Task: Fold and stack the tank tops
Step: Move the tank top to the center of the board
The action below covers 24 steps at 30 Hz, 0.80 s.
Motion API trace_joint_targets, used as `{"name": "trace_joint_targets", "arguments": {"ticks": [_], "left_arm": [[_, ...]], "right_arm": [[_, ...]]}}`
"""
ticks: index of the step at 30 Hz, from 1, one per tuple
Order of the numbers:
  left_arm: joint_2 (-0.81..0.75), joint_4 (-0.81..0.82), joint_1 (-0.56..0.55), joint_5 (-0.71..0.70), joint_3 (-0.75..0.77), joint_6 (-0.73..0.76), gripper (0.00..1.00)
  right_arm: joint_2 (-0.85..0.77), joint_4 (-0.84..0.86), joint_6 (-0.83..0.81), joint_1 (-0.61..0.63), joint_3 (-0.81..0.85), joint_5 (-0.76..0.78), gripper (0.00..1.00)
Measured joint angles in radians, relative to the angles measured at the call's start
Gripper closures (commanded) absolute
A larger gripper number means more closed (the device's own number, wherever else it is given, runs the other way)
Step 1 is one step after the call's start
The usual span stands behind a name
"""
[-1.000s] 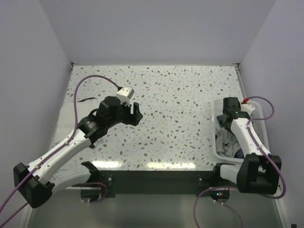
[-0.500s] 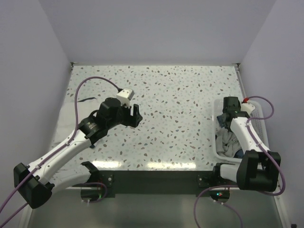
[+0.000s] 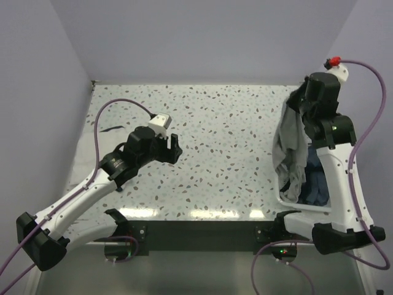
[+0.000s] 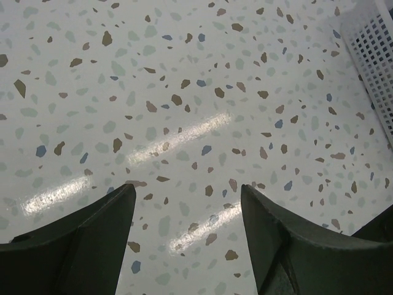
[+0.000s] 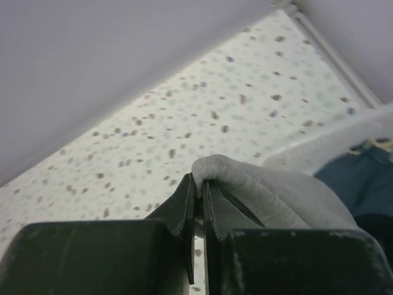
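Note:
A light heather grey tank top (image 3: 288, 147) hangs in a long bunch from my right gripper (image 3: 299, 101), which is raised high over the white lattice basket (image 3: 283, 200). In the right wrist view the right gripper (image 5: 199, 181) is shut on a fold of that grey tank top (image 5: 264, 190). Its lower end still reaches down into the basket. My left gripper (image 3: 174, 147) hovers low over the speckled table (image 3: 227, 123), left of centre. Its jaws (image 4: 187, 203) stand wide open with only bare table between them.
The basket stands at the table's right edge, with its rim (image 5: 331, 138) below the right gripper and its lattice wall (image 4: 374, 55) at the edge of the left wrist view. A dark blue garment (image 3: 316, 184) lies inside it. Walls close in the table on three sides.
My right gripper shut on the grey tank top inside the basket, then rose and lifted it up out of the basket. The left arm has barely moved.

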Motion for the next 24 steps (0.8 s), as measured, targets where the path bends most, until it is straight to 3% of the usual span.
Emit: {"name": "trace_joint_targets", "arguments": {"ticks": [6,9,17,24], "left_arm": [[-0.003,-0.009,0.000,-0.051,0.023,-0.003,0.25],[-0.011,-0.016,0.000,-0.088,0.035,-0.010,0.24],[-0.041,-0.029,0.002,-0.180,0.053,-0.053,0.24],[-0.042,-0.033,0.002,-0.203,0.053,-0.083,0.23]], "right_arm": [[0.139,0.001,-0.029,0.272,0.349,-0.039,1.00],[0.202,0.015,-0.041,0.389,0.432,-0.040,1.00],[0.410,0.048,-0.051,0.652,0.466,-0.036,1.00],[0.644,0.042,-0.053,0.718,0.518,-0.068,1.00]]}}
